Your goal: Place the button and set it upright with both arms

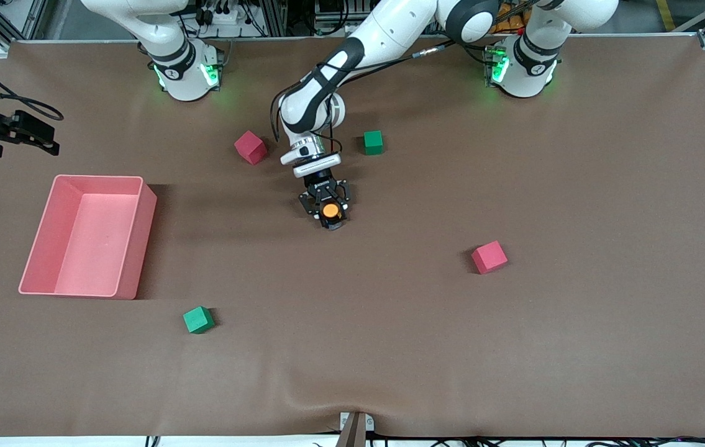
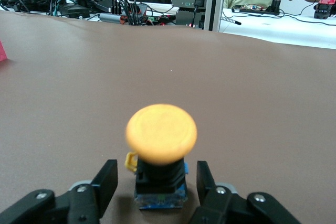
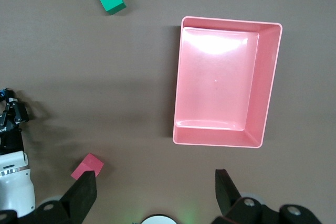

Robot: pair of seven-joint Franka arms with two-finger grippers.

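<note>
Left pincer (image 1: pixel 329 212) low, straddling button (image 1: pixel 330 210)

Field notes on my two white jointed robot arms. Left arm (image 1: pixel 352 62): glossy white shells, black bands at the joints, a thin black cable looped along the forearm, a silver flange ring above a white camera block. Left gripper (image 1: pixel 329 211): black two-finger linkage with silver screw heads at the pivots. Right arm (image 1: pixel 166 37): same white shell, black band. Both bases glow green at roughly 3 and 9 o'clock. Right gripper (image 3: pixel 156 192): matching black fingers.
</note>
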